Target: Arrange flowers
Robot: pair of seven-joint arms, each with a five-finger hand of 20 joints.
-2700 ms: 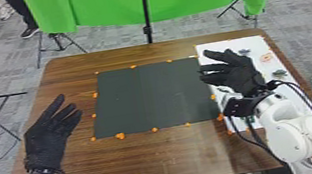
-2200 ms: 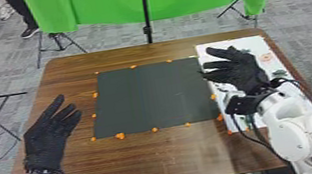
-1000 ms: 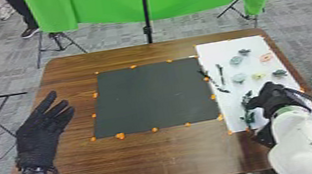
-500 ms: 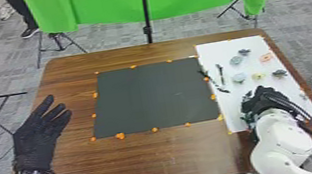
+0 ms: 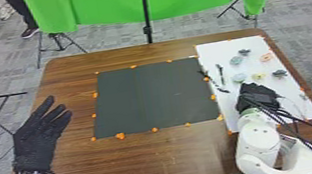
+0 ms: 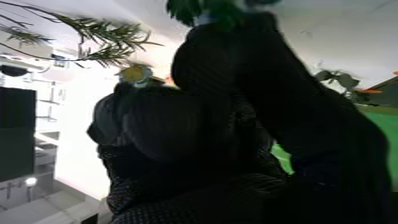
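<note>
My right hand (image 5: pixel 258 94) is over the near part of the white sheet (image 5: pixel 218 47), its wrist covering the area below. In the right wrist view the right hand (image 6: pixel 164 122) has curled fingers and a thumb meeting round a green leafy piece (image 6: pixel 185 11). Just beyond the hand lie a pale blue flower (image 5: pixel 239 78), a yellow flower (image 5: pixel 258 76) and a grey-green one (image 5: pixel 280 73). A pink flower (image 5: pixel 266 57) is farther back. Two thin dark stems, one of them a straight stem (image 5: pixel 220 72), lie along the sheet's left side. My left hand (image 5: pixel 42 136) is open at the table's left edge.
A dark square board (image 5: pixel 152 95) lies mid-table, edged with orange bits, left of the white sheet. The brown table (image 5: pixel 163 157) extends in front of it. Behind stand a green cloth (image 5: pixel 94 6) and its stand.
My right hand came down toward the sheet's near part, then shifted left; it now covers the leafy stem seen there earlier. The left hand moved only slightly.
</note>
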